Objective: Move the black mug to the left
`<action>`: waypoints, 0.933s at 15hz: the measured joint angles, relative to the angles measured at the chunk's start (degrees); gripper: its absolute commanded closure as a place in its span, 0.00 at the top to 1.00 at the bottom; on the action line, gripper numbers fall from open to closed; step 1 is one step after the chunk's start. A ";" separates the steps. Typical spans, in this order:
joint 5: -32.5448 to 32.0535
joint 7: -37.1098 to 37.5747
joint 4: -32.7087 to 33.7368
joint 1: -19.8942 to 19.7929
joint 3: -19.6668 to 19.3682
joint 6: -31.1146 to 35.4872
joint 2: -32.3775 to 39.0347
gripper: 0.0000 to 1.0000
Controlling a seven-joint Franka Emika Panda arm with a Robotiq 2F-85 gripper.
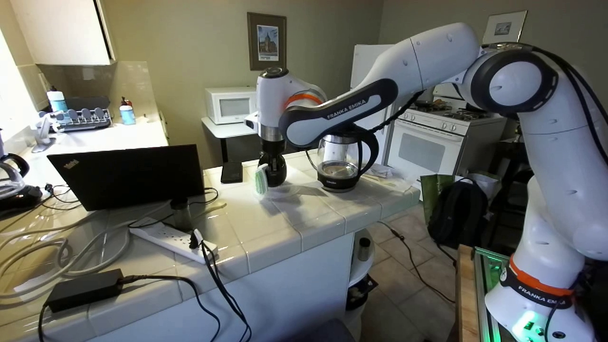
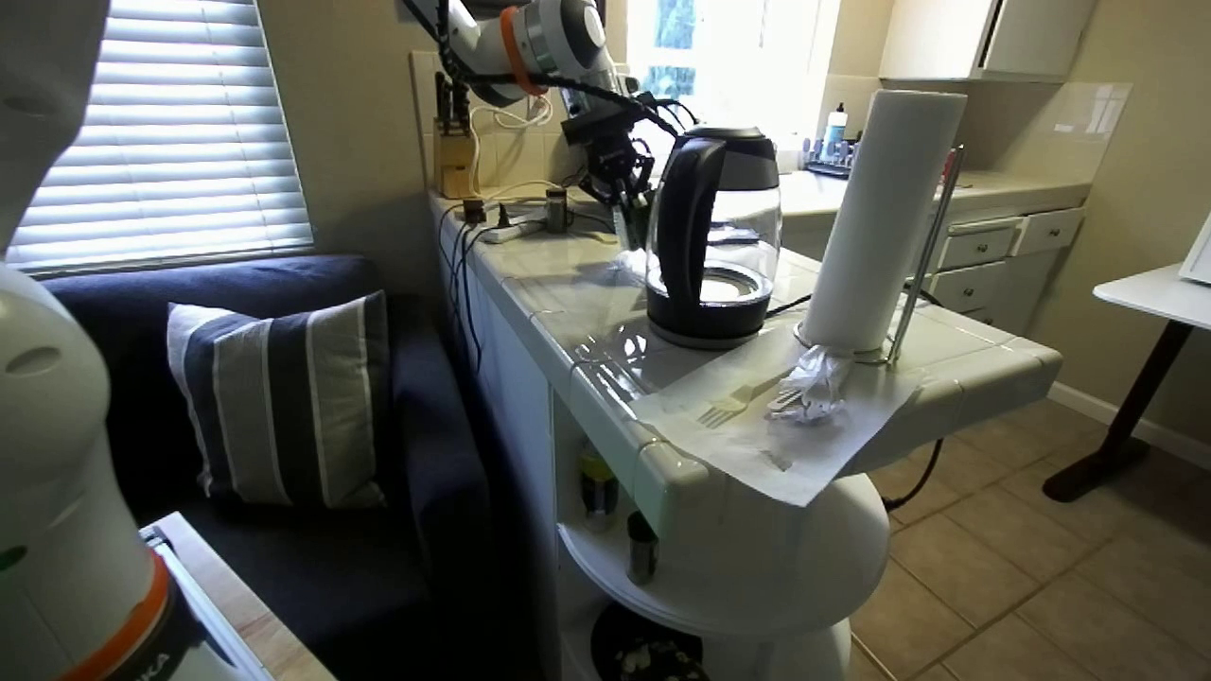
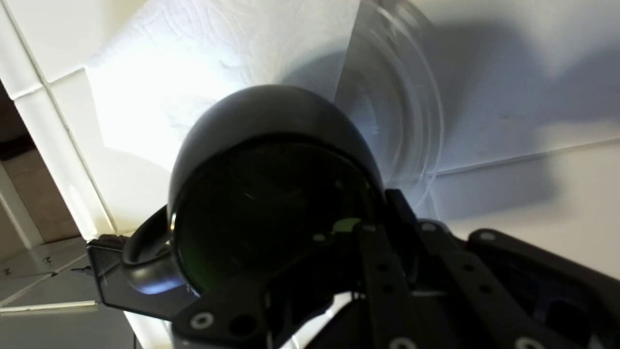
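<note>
My hand (image 3: 381, 203) grips the black mug (image 3: 266, 182) by its wall, over the counter (image 1: 273, 219) between laptop (image 1: 133, 175) and glass coffee pot (image 1: 339, 169). I'd carry it left slowly, so that off-centre pinch doesn't twist.

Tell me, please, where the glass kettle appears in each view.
In an exterior view, the glass kettle is just right of centre.
In an exterior view, the glass kettle is a little right of centre, mostly in the upper half.
In the wrist view, it is not visible; the black mug fills the middle.
The pale tiled counter shows in all three.
</note>
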 measured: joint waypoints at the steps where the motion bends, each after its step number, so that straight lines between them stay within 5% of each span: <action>1: 0.00 0.38 0.51 0.19 0.00 -0.88 -0.24 0.02; 9: 1.10 0.77 5.48 0.91 0.84 -10.68 -1.60 0.02; 14: 7.30 -1.80 8.68 0.83 2.71 -16.63 -1.28 0.02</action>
